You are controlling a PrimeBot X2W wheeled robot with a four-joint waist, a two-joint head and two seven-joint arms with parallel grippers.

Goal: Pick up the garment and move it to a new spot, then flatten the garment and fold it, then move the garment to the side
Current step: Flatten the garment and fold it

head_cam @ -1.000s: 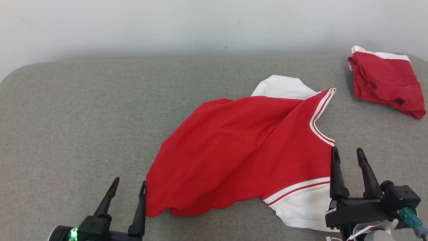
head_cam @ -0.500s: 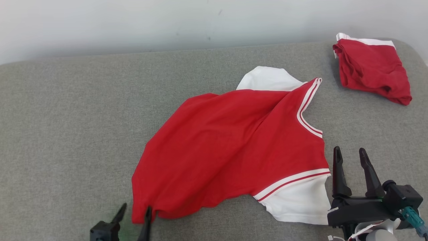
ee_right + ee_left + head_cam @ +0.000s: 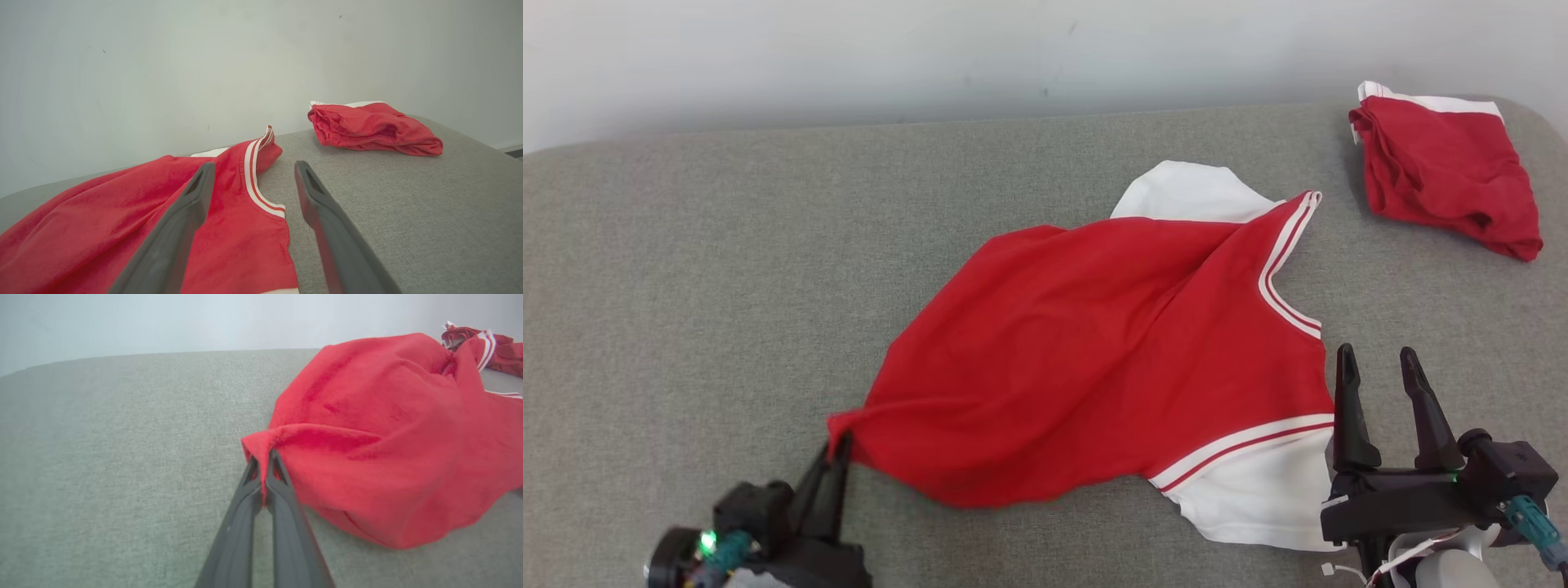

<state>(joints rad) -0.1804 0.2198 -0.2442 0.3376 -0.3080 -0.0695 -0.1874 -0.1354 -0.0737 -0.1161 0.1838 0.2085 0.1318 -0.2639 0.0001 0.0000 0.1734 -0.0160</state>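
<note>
Corner of the garment [image 3: 1094, 359] is pinched in the closed left tool [image 3: 839, 443]; right tool [image 3: 1376, 353] is held open, garment edge just beside it.

A grey coarse-woven upholstered surface [image 3: 686, 286] with rounded corners carries two pieces. A crumpled red-and-white fabric garment [image 3: 1094, 359] lies spread from the centre toward five o'clock, with white sleeves [image 3: 1188, 192] at one and five o'clock and one red hem corner [image 3: 843, 425] drawn to a point at seven o'clock. A smaller folded red cloth bundle [image 3: 1445, 175] with a white edge lies well apart at two o'clock.
</note>
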